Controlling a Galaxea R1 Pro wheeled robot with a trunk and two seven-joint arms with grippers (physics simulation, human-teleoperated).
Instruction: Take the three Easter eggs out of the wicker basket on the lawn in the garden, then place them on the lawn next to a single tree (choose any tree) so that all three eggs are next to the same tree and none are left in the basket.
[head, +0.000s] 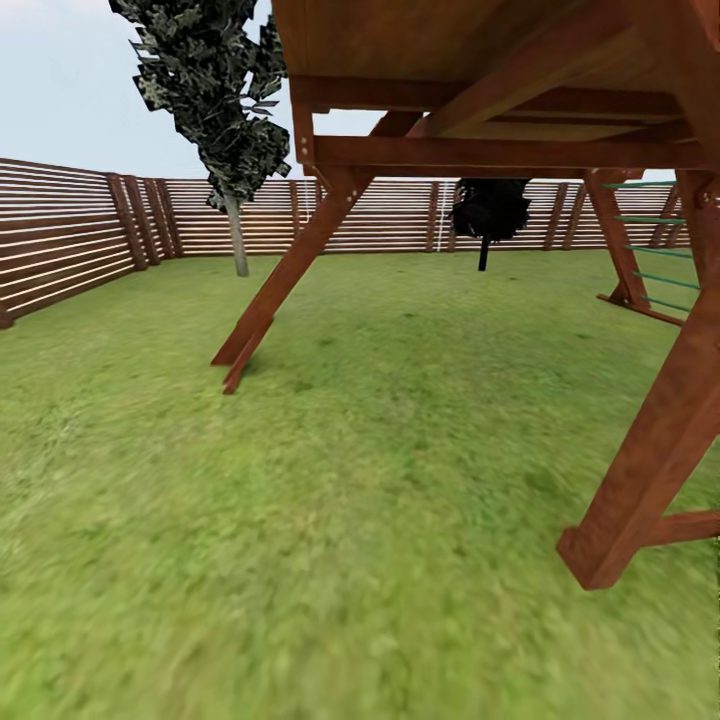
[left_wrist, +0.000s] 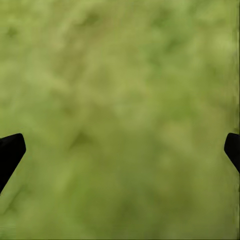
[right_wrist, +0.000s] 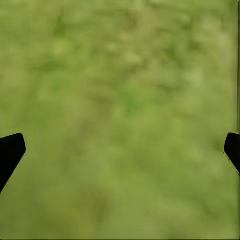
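Left claw (left_wrist: 120, 150): pointed straight down at blurred grass; its two dark fingertips (left_wrist: 10, 152) sit at opposite edges of the left wrist view, spread wide, nothing between them.
Right claw (right_wrist: 120, 150): same pose over the grass, fingertips (right_wrist: 10, 152) far apart, holding nothing.
Lawn (head: 330, 520): mottled green, running from the near edge to the fence.
Playset (head: 480, 110): brown wooden frame overhead, one slanted leg planted mid-left, another at the lawn's right edge.
Fence (head: 70, 235): horizontal brown slats along the far and left edges.
Tree (head: 237, 235): thin pale trunk with dark foliage, standing near the fence's far left corner.
Dark shrub (head: 489, 212): by the far fence, behind the playset.
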